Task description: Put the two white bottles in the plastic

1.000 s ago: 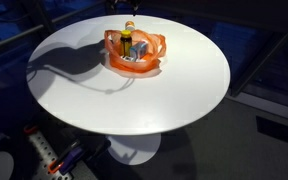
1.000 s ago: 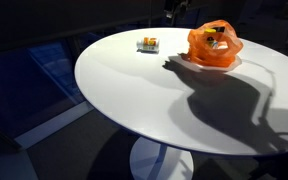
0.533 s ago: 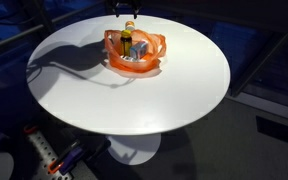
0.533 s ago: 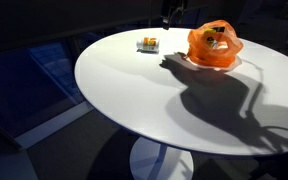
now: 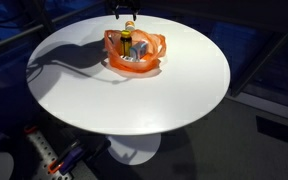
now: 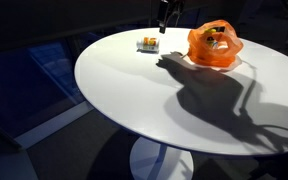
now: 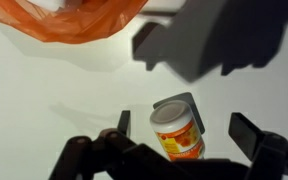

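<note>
Up at the far rim of the round white table (image 5: 84,95) in an exterior view, the dark end effector (image 5: 122,10) hangs just behind the orange plastic bag (image 5: 149,55), whose mouth gapes upward. A yellow-labelled bottle (image 5: 127,42) stands upright inside it, and a pale item beside that is too small to identify. The jaws can be seen to stand open from this angle. In an exterior view from another side, the orange plastic bag (image 6: 214,48) sits toward the back of the table (image 6: 144,100), and a small white bottle (image 6: 148,43) appears to lie on its side on the bare surface, apart from the bag. The end effector (image 6: 165,12) hovers above it, slightly to one side, and a broad shadow (image 6: 214,100) runs across the tabletop. In the wrist view, the end effector (image 7: 183,122) has its two fingers (image 7: 124,120) spread wide. The white bottle (image 7: 179,130), with its orange and yellow label, rests on the table (image 7: 54,90) between them, touching neither. The orange plastic bag (image 7: 74,15) fills the top left corner, and a dark shadow (image 7: 224,40) covers the top right.
</note>
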You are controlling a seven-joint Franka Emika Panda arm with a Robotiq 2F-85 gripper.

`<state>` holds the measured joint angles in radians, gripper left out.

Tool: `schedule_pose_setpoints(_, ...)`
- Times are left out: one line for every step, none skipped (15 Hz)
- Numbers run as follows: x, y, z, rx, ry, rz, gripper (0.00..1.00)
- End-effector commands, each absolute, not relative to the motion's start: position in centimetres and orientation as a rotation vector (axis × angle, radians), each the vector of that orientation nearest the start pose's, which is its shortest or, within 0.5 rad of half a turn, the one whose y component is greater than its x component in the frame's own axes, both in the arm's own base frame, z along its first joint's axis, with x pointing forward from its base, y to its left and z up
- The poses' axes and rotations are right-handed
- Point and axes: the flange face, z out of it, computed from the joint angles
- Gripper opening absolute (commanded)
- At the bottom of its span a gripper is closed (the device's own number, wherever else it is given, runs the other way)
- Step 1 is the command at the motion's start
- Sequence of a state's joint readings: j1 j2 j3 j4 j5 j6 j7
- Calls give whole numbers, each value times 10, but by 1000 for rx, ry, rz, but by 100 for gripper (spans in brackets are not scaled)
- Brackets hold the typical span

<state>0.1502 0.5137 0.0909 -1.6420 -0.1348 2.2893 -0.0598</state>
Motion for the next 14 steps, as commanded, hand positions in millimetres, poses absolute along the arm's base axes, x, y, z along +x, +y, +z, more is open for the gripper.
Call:
schedule_pose_setpoints(684,163,321,-3119,-637,-287,100)
schedule_pose_setpoints(686,166,317,-3115,-653,-308,100)
schedule_pose_setpoints(687,168,314,-3110,-667,-326,100)
schedule_pose_setpoints(688,170,310,-3105,-677,-341,100)
schedule_pose_setpoints(689,171,307,-3101,-690,-359,100)
schedule_pose_setpoints(691,172,304,-3093,-701,-374,100)
schedule_pose_setpoints(692,172,301,-3087,-711,-388,100)
schedule_pose_setpoints(694,172,298,-3084,-718,-402,100)
schedule_pose_setpoints(696,171,295,-3081,-723,-415,100)
schedule_pose_setpoints(698,171,292,-3077,-727,-425,100)
schedule_pose_setpoints(700,170,290,-3072,-734,-437,100)
schedule_pose_setpoints(701,170,287,-3065,-738,-450,100)
schedule_pose_setpoints(703,169,285,-3060,-742,-459,100)
schedule_pose_setpoints(705,169,283,-3052,-749,-472,100)
